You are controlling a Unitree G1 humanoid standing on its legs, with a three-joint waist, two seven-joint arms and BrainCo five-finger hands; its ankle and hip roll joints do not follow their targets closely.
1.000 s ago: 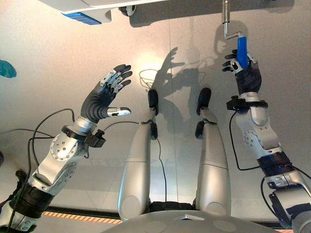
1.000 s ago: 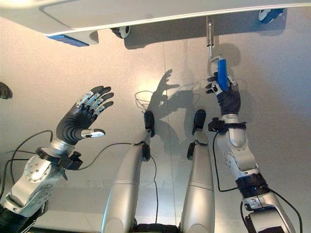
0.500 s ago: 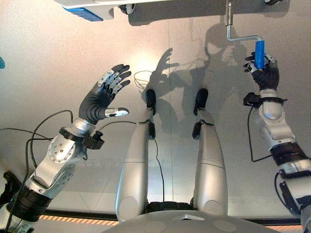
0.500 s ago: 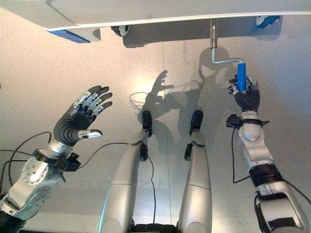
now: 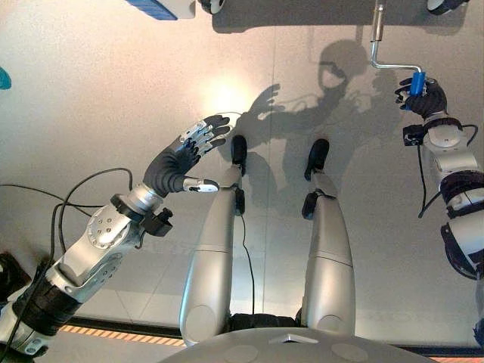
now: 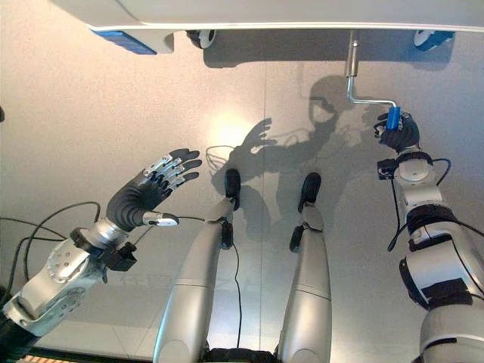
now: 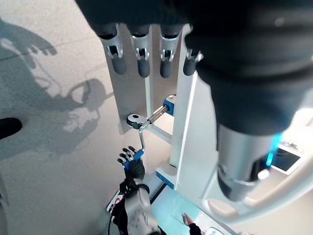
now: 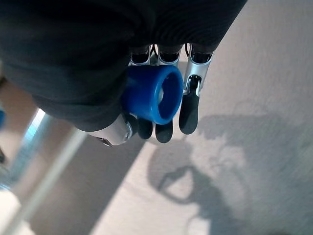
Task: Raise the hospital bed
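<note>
the left hand [image 5: 178, 161] hangs in the air over the grey floor [image 5: 91, 98], nearest of all, fingers straight and spread, thumb out to the side, touching nothing. farther off, up by the foot of the bed [image 6: 227, 11], the right hand [image 6: 398, 136] has its fingers curled round the blue grip [image 6: 393, 119] of the metal crank [image 6: 363, 97]; the crank's bent rod runs from the grip across to a straight shaft that goes up under the bed frame.

a second ago the right hand held the blue grip close below the shaft, with the grip upright and long in the eye views. half a second ago it was out to the right of the shaft. now it is farther right still and the grip looks short, seen more end-on. the left hand has drifted inward toward the middle of the scene, fingers as open as before.

the right wrist view shows the grip's hollow round end with fingers [image 8: 189, 110] wrapped behind it and the thumb on the near side. the left wrist view looks past its own straight fingers [image 7: 142, 61] to the crank, a bed wheel [image 7: 133, 120] and the white bed frame [image 7: 183, 122], with the right hand on the grip below.
</note>
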